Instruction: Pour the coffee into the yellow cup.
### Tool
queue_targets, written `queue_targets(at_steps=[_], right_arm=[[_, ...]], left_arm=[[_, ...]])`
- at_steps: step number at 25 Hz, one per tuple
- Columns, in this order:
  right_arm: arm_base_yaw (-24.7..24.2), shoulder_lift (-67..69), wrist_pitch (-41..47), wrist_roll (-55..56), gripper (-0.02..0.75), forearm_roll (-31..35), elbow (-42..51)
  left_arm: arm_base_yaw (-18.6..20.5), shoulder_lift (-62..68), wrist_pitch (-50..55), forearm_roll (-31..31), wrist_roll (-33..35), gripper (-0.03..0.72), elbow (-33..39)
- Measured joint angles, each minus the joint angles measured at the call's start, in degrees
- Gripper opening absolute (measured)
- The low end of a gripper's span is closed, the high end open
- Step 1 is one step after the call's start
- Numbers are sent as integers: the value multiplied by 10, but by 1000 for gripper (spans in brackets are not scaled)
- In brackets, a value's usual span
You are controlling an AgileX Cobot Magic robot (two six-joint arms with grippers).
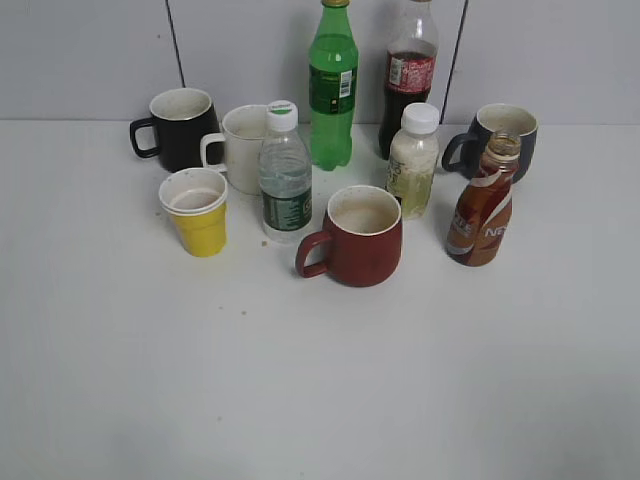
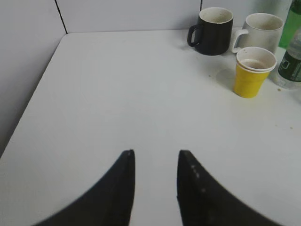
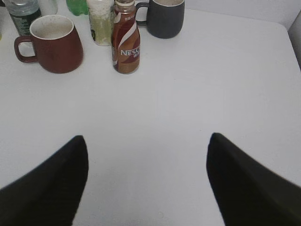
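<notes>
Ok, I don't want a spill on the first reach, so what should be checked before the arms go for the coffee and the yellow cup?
1. Coffee upright, cap off: ok; the neck looks open in the exterior view.
2. Coffee clear to grasp: cannot tell; the milky bottle and the grey mug stand near it.
3. Right tool open and empty: ok, fingers wide apart, facing the coffee.
4. Yellow cup upright: ok.
5. Yellow cup empty: cannot tell; its inside shows a pale brownish tint.
6. Left tool open and empty: ok, but the gap looks narrow and the yellow cup sits off to its right.
</notes>
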Motion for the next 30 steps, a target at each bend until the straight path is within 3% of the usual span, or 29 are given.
queue_targets(at_steps=[30], right_arm=[[0,0,0,-1,587,0,0]], left_arm=[[0,0,0,0,0,239,0]])
